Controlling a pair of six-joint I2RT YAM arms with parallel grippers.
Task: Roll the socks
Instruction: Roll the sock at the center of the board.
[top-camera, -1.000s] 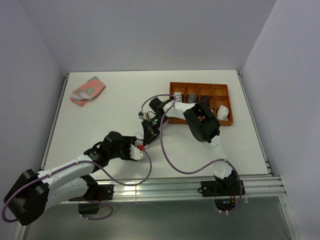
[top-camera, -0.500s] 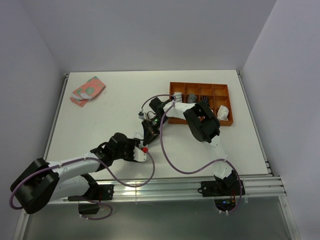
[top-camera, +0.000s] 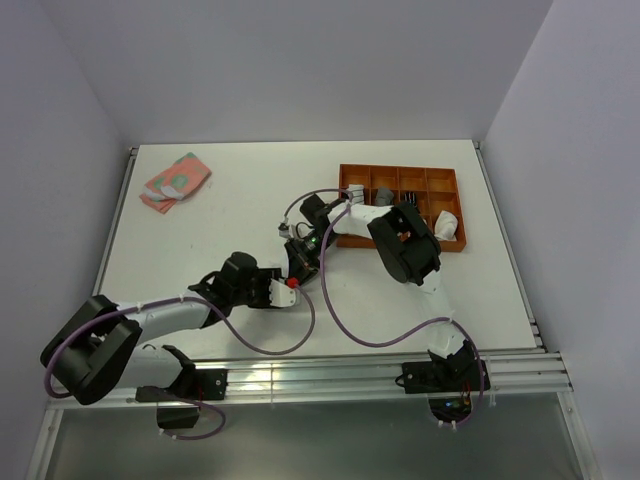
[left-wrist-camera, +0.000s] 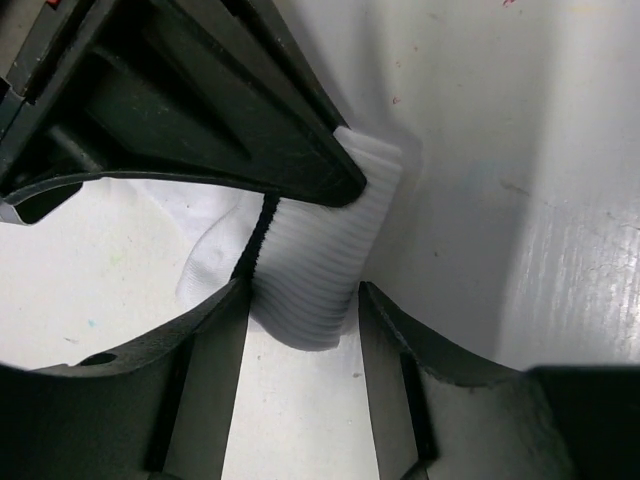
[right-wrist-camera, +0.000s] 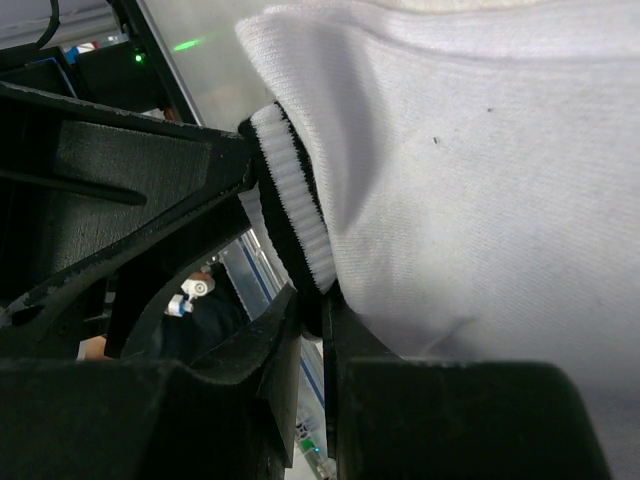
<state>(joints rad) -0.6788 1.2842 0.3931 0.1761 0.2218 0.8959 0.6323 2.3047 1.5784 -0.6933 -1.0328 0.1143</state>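
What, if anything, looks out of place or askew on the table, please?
Nothing is spilled or damaged. The pink sock lies crumpled alone near the table's far-left corner, far from the orange tray and the white sock pinched in the right end effector.

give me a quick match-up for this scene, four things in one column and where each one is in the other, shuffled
Things
1. pink and teal sock
2. orange compartment tray
3. white sock with black cuff band
4. left gripper

Places
a. far right part of the table
b. cuff pinched in the right gripper
c. far left corner of the table
d. straddling the white sock's ribbed fold

Pairs: 1-c, 2-a, 3-b, 4-d
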